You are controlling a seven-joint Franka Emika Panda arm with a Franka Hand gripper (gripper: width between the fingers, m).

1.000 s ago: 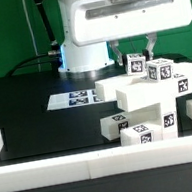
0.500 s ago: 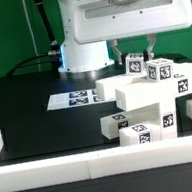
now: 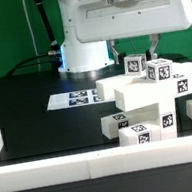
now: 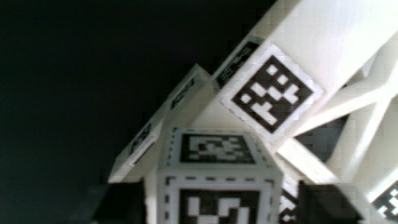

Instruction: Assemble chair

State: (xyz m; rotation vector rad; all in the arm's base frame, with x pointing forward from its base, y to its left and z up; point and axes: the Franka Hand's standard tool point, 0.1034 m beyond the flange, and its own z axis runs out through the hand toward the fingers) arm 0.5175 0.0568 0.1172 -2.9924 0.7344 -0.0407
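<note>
On the black surface [image 3: 39,129], near the exterior view's right rail, the white chunky plastic chair [image 3: 144,101] stood largely joined. The arm's pincer [image 3: 139,50] hung above a tagged top block, its grip open; any remaining parts went unseen.

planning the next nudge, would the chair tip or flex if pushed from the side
The chair looks rigid: chunky white blocks, so flexing seems unlikely. It may tip or shift, since its upper blocks overhang a narrower base. Smooth plastic on the black table would probably slide easily. The gripper hangs above it.
</note>
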